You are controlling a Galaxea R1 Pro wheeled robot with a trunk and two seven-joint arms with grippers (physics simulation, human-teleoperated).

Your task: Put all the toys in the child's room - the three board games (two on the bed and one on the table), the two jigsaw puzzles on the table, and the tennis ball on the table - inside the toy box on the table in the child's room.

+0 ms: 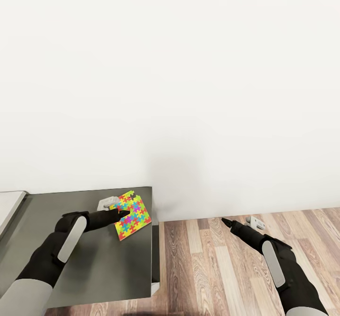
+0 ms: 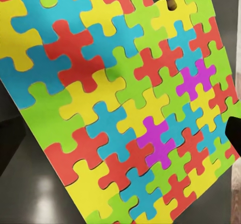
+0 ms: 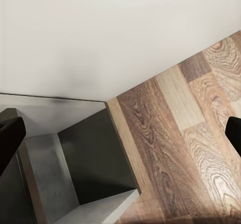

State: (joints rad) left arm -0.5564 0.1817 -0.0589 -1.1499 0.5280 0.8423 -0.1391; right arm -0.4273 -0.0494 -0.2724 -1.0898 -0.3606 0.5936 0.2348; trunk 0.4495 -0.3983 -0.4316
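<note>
Left fingers (image 1: pixel 123 210) pinching jigsaw puzzle (image 1: pixel 131 215), tilted above dark worktop (image 1: pixel 94 269), lower left of frame. Thin edge grip, could slip in transit. Right fingers (image 1: pixel 225 221) spread, empty.

My count: 1 jigsaw puzzle (image 1: pixel 131 214), held up off 1 dark-grey cabinet top (image 1: pixel 94 269). 2 arms, 2 grippers: my left gripper (image 1: pixel 123 210), my right gripper (image 1: pixel 224 221). No obj on floor.
</note>
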